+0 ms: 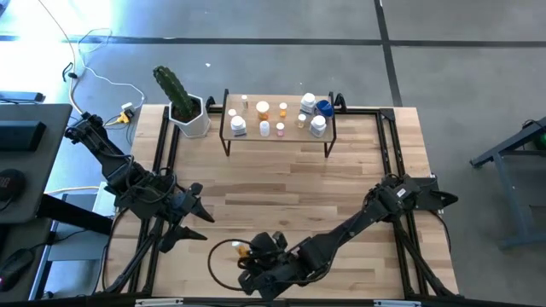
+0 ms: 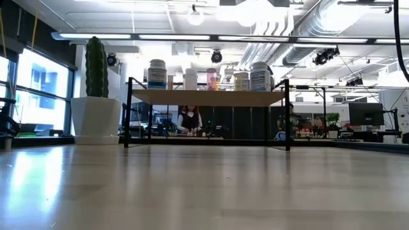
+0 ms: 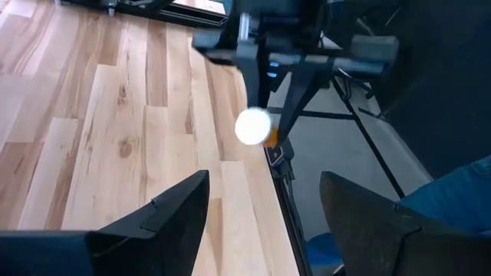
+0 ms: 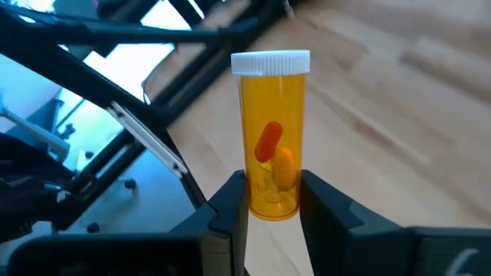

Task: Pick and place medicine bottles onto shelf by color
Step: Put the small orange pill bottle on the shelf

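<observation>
The shelf stands at the table's far middle on black legs and also shows in the low view. Several medicine bottles stand on it: white, orange, pink and blue. My right gripper is near the table's front edge, left of the middle, shut on an orange white-capped bottle. That bottle also shows in the left wrist view. My left gripper is open and empty at the table's left. My right gripper pinches the orange bottle's bottom end between its two fingers, one finger on each side. The bottle sticks out past the fingertips along the fingers, with its white cap at the far end. It is clear of the table.
A white hexagonal pot with a green cactus stands just left of the shelf. Black frame rails run along the table's left and right sides. Bare wood lies between the shelf and the arms. A person shows in the room beyond.
</observation>
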Robot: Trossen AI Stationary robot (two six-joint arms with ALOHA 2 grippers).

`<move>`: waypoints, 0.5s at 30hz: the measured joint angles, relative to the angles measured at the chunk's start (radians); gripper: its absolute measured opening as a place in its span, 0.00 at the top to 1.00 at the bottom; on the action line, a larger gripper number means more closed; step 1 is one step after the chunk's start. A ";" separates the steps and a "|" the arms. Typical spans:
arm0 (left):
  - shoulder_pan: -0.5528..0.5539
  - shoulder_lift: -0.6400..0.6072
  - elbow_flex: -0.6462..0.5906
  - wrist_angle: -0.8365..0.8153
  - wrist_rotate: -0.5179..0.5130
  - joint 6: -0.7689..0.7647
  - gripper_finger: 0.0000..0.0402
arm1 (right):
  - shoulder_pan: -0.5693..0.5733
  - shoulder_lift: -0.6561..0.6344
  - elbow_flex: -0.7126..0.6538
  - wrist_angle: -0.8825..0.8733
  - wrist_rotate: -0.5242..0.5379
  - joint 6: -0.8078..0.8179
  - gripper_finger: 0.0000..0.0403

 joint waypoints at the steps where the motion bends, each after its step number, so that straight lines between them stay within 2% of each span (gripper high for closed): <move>1: 0.000 0.000 0.000 0.000 0.002 0.000 0.40 | 0.000 0.000 0.013 0.000 0.012 -0.020 0.80; 7: 0.000 0.000 0.000 0.027 0.003 0.000 0.40 | -0.009 -0.009 0.028 0.074 0.089 -0.171 0.80; 15: 0.000 0.013 0.001 0.118 -0.004 0.026 0.40 | -0.031 -0.010 0.028 0.288 0.159 -0.414 0.80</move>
